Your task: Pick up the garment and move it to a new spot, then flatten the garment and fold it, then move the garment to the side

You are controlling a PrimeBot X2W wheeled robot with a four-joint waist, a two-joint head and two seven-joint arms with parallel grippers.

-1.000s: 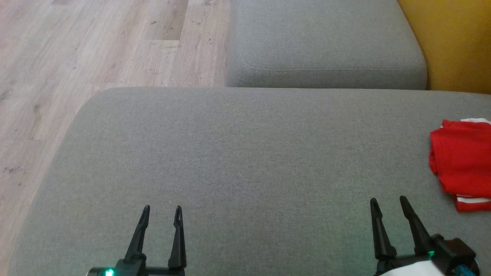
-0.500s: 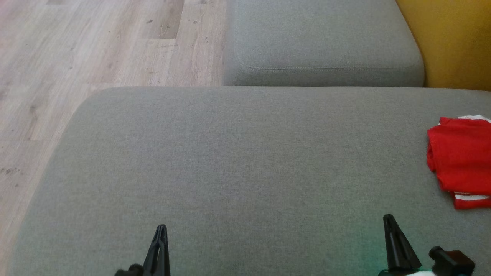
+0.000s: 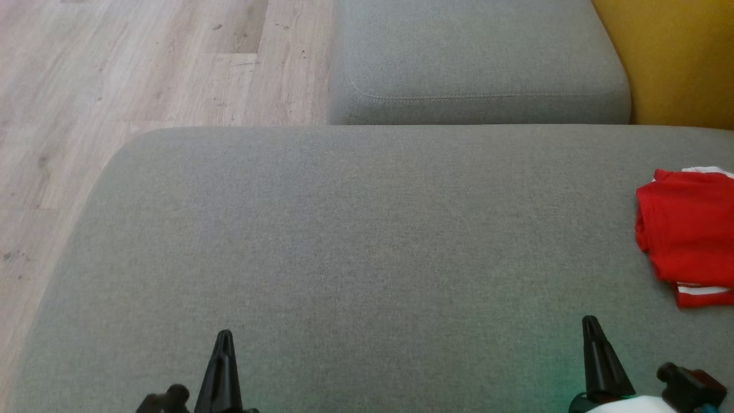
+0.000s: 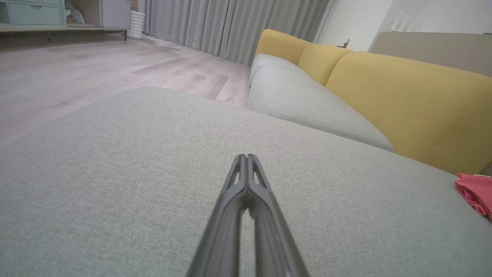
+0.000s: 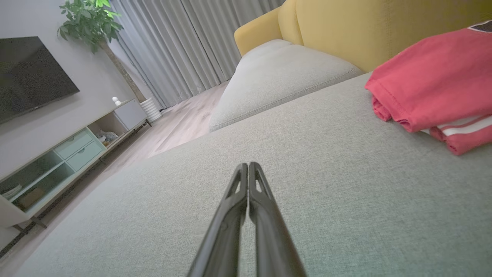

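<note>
The garment (image 3: 688,232) is red with white stripes and lies folded at the right edge of the grey sofa seat (image 3: 355,241). It also appears in the right wrist view as the garment (image 5: 434,80) and in the left wrist view as the garment (image 4: 476,192) at the far right. My left gripper (image 3: 223,338) is shut and empty near the seat's front edge at the lower left. My right gripper (image 3: 590,324) is shut and empty at the lower right, a short way in front of and left of the garment. In the wrist views the left gripper (image 4: 246,157) and the right gripper (image 5: 248,165) show fingertips pressed together above bare fabric.
A second grey cushion (image 3: 476,63) lies behind the seat. A yellow backrest (image 3: 676,63) rises at the right. Wooden floor (image 3: 114,86) lies to the left. A TV cabinet (image 5: 65,154), a television (image 5: 30,77) and a plant (image 5: 90,23) stand across the room.
Both grippers have closed from open to shut and drawn back toward the bottom edge. The camera has shifted slightly; the garment has stayed where it was on the seat.
</note>
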